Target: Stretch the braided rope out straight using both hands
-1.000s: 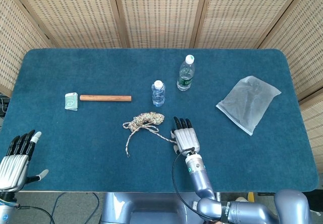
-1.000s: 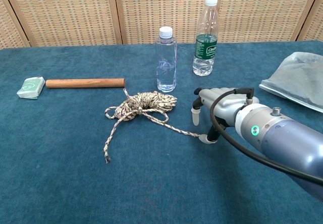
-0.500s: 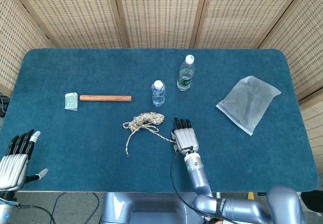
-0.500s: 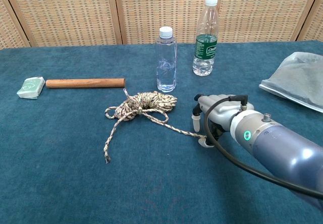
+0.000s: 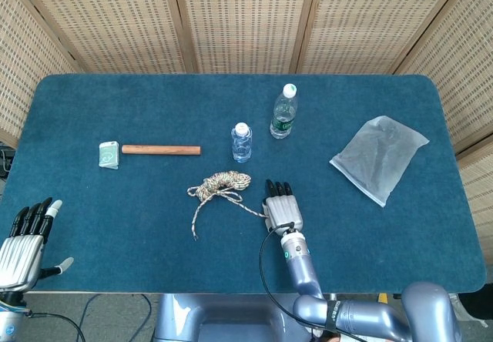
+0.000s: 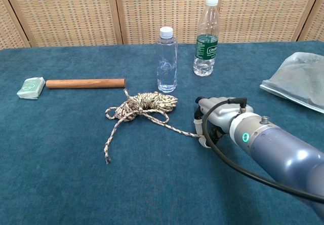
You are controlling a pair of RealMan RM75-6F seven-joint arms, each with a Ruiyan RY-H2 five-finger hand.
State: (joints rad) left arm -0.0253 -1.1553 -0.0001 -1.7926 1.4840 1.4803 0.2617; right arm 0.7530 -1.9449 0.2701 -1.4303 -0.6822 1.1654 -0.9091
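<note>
The braided rope (image 5: pixel 220 183) lies bunched in a loose coil (image 6: pixel 146 104) at the middle of the blue table. One tail runs down to the left, the other runs right to my right hand (image 5: pixel 282 208). In the chest view that hand (image 6: pixel 218 115) rests low on the cloth. The rope's right end reaches in between its thumb and a finger, and their tips have closed on it. My left hand (image 5: pixel 25 241) hovers off the table's near left corner with its fingers spread, holding nothing. The chest view does not show it.
Two clear water bottles (image 5: pixel 241 142) (image 5: pixel 283 112) stand just behind the rope. A wooden stick (image 5: pixel 160 150) and a small green-and-white block (image 5: pixel 109 155) lie at the left. A grey plastic bag (image 5: pixel 379 156) lies at the right.
My right hand has settled lower and slightly nearer the rope's right end, with thumb and finger drawing closer together. The rope and my left hand have stayed put.
</note>
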